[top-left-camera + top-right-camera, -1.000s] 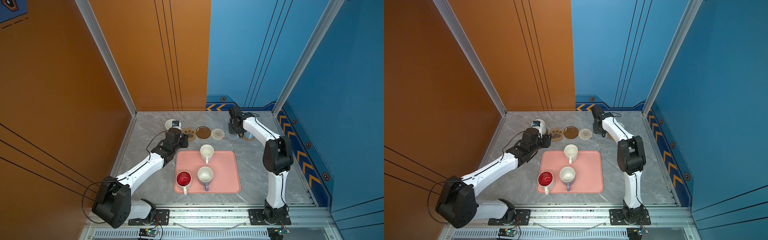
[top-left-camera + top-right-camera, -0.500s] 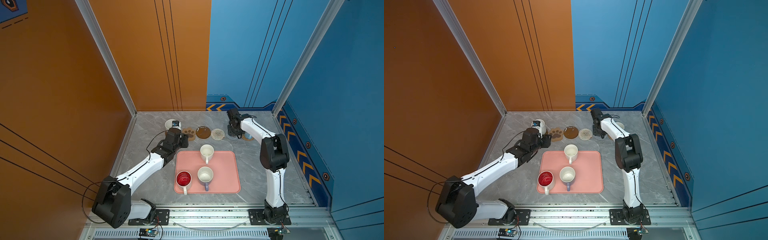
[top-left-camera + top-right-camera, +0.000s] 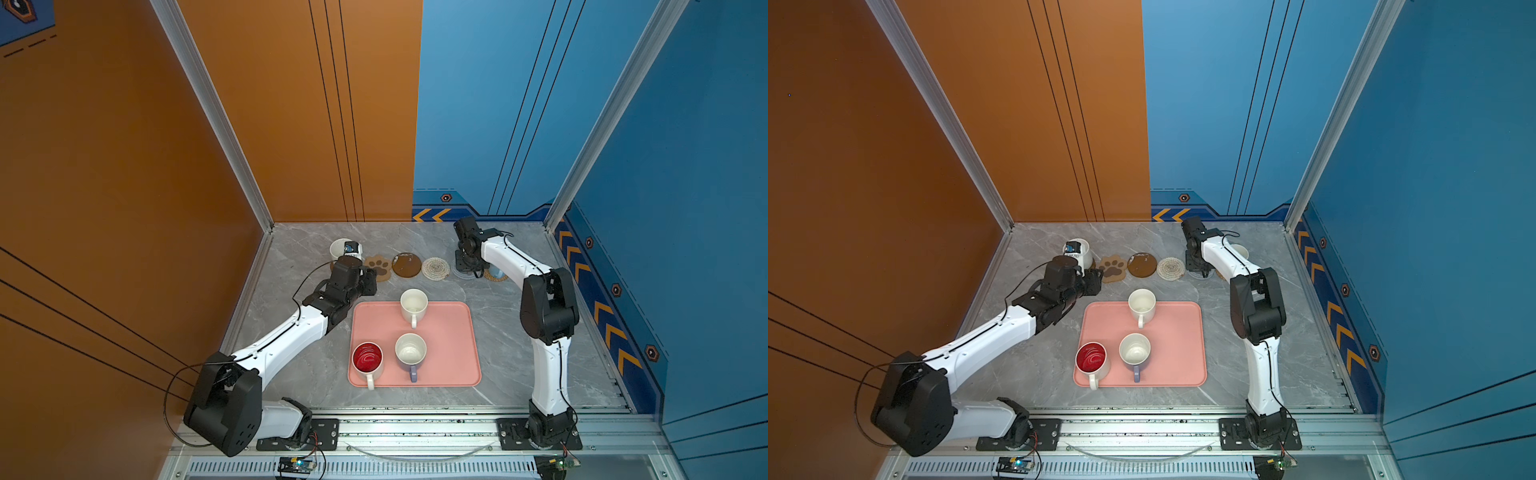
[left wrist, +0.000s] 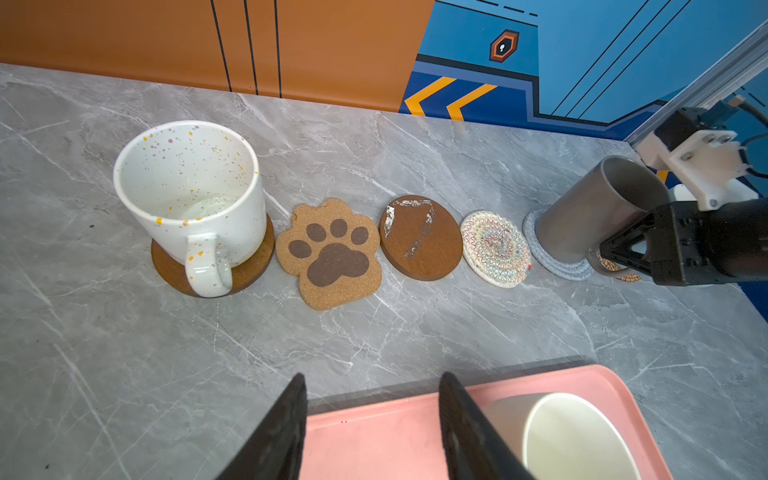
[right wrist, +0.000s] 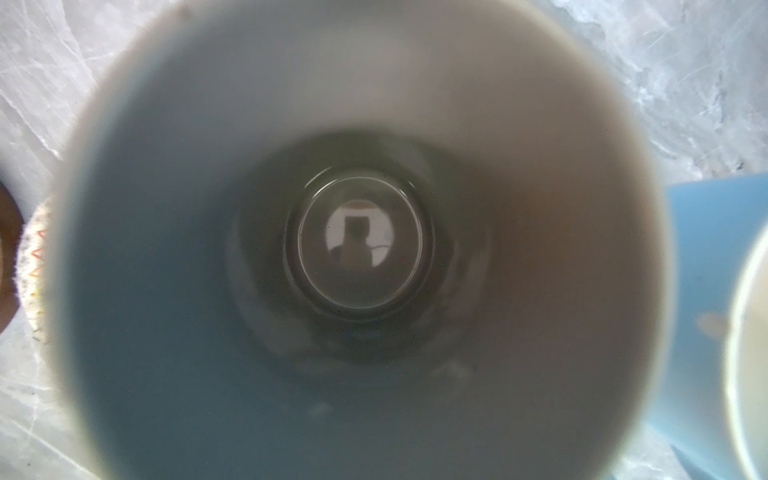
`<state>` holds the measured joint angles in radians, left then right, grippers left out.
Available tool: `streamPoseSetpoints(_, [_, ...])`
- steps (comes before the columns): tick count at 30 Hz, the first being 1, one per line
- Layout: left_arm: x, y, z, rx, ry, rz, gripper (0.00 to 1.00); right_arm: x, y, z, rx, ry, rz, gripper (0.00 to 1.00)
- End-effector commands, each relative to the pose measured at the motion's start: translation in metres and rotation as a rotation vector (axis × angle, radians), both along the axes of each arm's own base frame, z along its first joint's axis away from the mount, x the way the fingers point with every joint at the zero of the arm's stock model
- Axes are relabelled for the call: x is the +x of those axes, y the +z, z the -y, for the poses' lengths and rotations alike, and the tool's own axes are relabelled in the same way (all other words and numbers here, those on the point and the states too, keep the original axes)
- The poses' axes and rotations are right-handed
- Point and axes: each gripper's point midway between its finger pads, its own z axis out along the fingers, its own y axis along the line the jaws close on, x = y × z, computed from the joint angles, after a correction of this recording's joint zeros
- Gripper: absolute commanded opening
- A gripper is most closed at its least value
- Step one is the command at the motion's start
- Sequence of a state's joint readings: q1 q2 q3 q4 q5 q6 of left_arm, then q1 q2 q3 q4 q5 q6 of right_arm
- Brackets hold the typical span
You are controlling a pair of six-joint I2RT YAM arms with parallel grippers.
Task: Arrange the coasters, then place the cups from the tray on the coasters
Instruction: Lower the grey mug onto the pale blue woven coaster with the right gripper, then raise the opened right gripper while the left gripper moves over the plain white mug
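Tilted grey mug (image 4: pixel 590 216), gripped by the right gripper (image 4: pixel 611 251)
In both top views three mugs (image 3: pixel 410 351) stand on the salmon tray (image 3: pixel 453 365), bare marble (image 3: pixel 519 374) all round its rim. The left gripper (image 3: pixel 372 276) hangs off its far-left corner, and the right arm (image 3: pixel 548 307) has come down slightly since a second ago. Left wrist: left jaws apart, empty; the grey mug's base edge meets the blue-grey coaster (image 4: pixel 557 266). Right wrist: its interior fills the frame, light blue mug (image 5: pixel 698 291) just beside.
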<state>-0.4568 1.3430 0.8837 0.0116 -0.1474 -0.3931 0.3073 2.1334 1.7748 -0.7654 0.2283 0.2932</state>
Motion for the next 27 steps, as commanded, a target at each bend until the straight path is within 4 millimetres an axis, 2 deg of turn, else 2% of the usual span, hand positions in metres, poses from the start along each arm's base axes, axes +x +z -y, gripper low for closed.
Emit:
streamPoseSetpoints(1, [0.000,0.001,-0.001,-0.016,-0.004,-0.004,0.52,0.001,0.015,0.004,0.018,-0.032,0.049,0.00])
streamPoseSetpoints(7, [-0.002,0.003,-0.002,-0.018,-0.004,0.002,0.52,-0.003,0.012,0.004,0.023,-0.036,0.038,0.00])
streamPoseSetpoints(10, [-0.003,0.004,-0.003,-0.018,-0.003,0.004,0.52,-0.005,0.010,0.004,0.026,-0.037,0.033,0.05])
streamPoseSetpoints(13, [-0.005,0.006,-0.003,-0.019,-0.004,0.005,0.52,-0.006,0.008,0.004,0.026,-0.037,0.025,0.12])
streamPoseSetpoints(14, [-0.005,0.005,-0.004,-0.019,-0.004,0.005,0.52,-0.006,0.021,0.003,0.035,-0.035,0.052,0.15])
streamPoseSetpoints(27, [-0.007,0.009,-0.002,-0.024,-0.013,0.010,0.52,-0.013,0.042,0.004,0.062,-0.038,0.092,0.44])
